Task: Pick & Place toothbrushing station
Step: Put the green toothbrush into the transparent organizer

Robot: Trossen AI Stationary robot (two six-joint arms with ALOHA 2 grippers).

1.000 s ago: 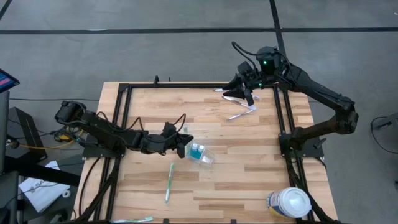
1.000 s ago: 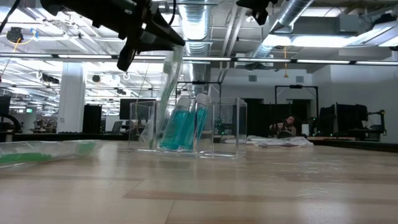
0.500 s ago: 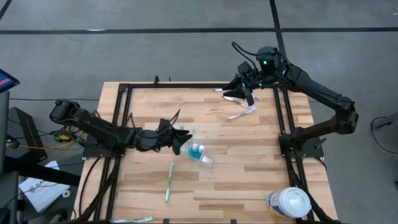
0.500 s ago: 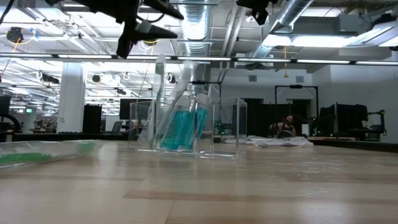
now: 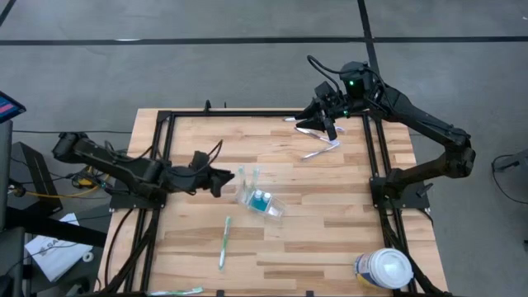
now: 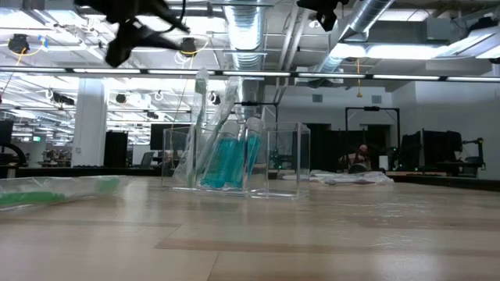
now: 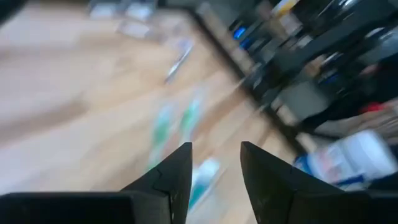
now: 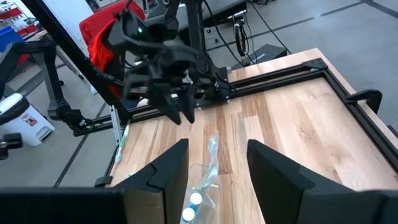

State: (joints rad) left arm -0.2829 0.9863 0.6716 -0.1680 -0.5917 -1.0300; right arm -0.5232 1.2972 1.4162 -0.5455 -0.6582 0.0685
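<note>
The desk [image 5: 330, 223] is made of smooth pale wood strips. Near its middle the toothbrushing station [image 5: 257, 200], a clear plastic holder, is seen with blue tubes inside. The left gripper [image 5: 221, 177] is held just beside it, fingers apart and empty. The right gripper [image 5: 328, 125], near the far edge, is half open and empty. The next brush is best lifted slowly and dropped in straight.

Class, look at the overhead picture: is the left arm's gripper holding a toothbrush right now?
No. The left gripper sits beside the clear holder with empty fingers, apart from the toothbrush on the table.
</note>
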